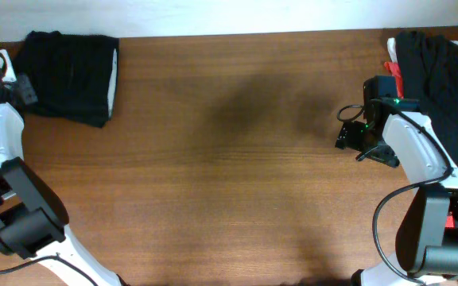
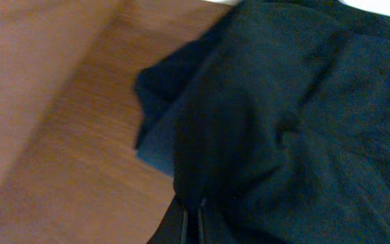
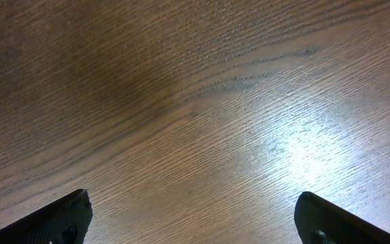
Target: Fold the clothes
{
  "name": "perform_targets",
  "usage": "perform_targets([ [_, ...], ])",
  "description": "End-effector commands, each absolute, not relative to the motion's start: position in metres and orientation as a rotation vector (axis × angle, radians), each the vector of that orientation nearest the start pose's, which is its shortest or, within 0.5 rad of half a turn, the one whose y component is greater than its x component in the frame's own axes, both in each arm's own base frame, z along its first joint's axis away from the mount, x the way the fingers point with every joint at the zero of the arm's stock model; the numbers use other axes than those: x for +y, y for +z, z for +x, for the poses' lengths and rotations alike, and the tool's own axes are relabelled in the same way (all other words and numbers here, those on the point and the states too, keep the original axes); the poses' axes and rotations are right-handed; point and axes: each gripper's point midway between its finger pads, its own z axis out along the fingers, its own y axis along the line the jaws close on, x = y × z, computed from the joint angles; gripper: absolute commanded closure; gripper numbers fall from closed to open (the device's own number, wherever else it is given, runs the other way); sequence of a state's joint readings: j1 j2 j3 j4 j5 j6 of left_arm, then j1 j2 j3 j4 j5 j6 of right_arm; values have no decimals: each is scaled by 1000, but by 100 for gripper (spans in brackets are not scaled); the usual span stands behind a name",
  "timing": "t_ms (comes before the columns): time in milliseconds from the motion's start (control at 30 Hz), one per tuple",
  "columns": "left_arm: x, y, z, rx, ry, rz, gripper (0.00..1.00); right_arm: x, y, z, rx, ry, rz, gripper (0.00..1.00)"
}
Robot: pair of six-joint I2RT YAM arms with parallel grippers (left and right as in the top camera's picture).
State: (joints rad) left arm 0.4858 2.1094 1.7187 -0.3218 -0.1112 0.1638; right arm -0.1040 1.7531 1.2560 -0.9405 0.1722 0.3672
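Brown wood counter (image 1: pixel 213 175) under both arms. Unfolded black pile (image 1: pixel 444 87) lies along the right edge, long axis running near-to-far, just beside the right fingers (image 3: pixel 59 220). These are spread wide over bare wood and point away from it. Right arm is nearer. Folded black garment (image 1: pixel 70 71) sits in the far-left corner. Left fingers (image 1: pixel 24 87) are at its edge; too blurred to tell their state. No readable writing.

**Three views, one table**

The overhead camera looks straight down from well above on the whole table (image 1: pixel 229 159). The left wrist camera sits close over the black cloth (image 2: pixel 283 135). Overhead shows the same cloth (image 1: pixel 70 75) at the far left corner. The right wrist camera faces bare wood on the right side, very near, with its fingers (image 3: pixel 59 217) in the bottom corners of its view.
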Motion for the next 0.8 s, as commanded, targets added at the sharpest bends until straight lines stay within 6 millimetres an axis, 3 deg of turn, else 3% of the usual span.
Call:
perform_targets([
  [0,334,141,494,2257,631,-562,99,-69,76,343,2859,-245,726,1],
  [67,342,127,492,2270,638,-580,99,-69,76,343,2859,-245,726,1],
  [100,345,116,491,2283,637,-587,93,-69,76,343,2859,-245,726,1],
  [133,346,110,490,2294,636,-590,78,-69,76,343,2859,-245,726,1],
  [167,347,102,490,2307,634,-592,53,-69,76,343,2859,-245,726,1],
  [200,346,97,490,2317,631,-592,18,-69,76,343,2859,-245,726,1],
  [233,345,96,491,2320,629,-589,1,-69,76,343,2859,-245,726,1],
  [367,332,102,496,2326,617,-562,1,-69,76,343,2859,-245,726,1],
  [433,314,111,505,2324,584,-519,2,-69,76,343,2859,-245,726,1],
  [500,279,114,524,2334,463,-423,37,-69,76,343,2859,-245,726,1],
  [633,210,100,547,2373,196,-320,82,-69,76,343,2859,-245,726,1],
  [767,187,87,546,2432,159,-300,85,-69,76,343,2859,-245,726,1],
])
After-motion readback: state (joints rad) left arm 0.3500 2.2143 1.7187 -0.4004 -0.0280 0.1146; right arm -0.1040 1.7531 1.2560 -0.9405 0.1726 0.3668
